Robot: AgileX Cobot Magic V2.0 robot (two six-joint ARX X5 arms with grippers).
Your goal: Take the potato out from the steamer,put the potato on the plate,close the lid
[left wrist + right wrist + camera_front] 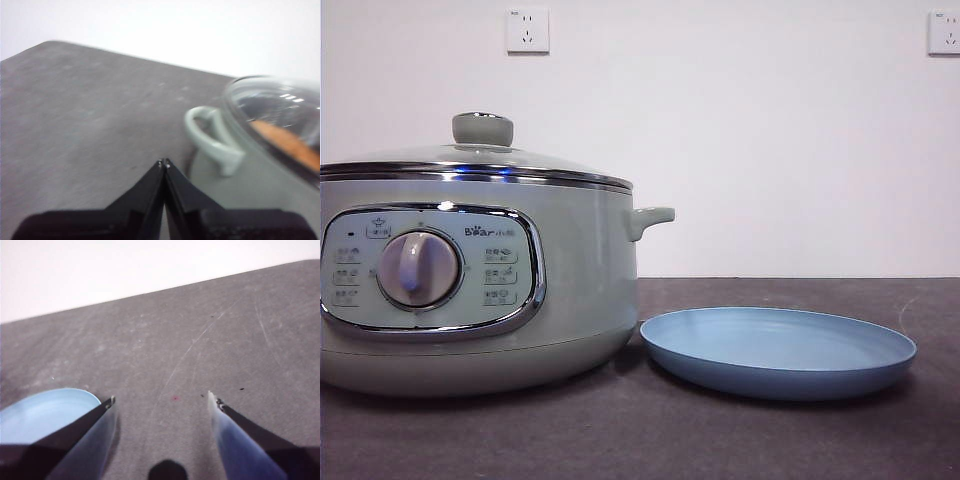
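The pale-green steamer stands at the left of the front view with its glass lid on. The light-blue plate lies bare to its right. In the left wrist view the steamer's side handle and the lid show, with the orange-brown potato visible through the glass. My left gripper is shut and empty, above the table beside the steamer's handle. My right gripper is open and empty, above the table beside the plate. Neither arm shows in the front view.
The dark grey table carries the steamer and plate. A white wall with two power sockets stands behind. The steamer's control panel with its round dial faces the front camera.
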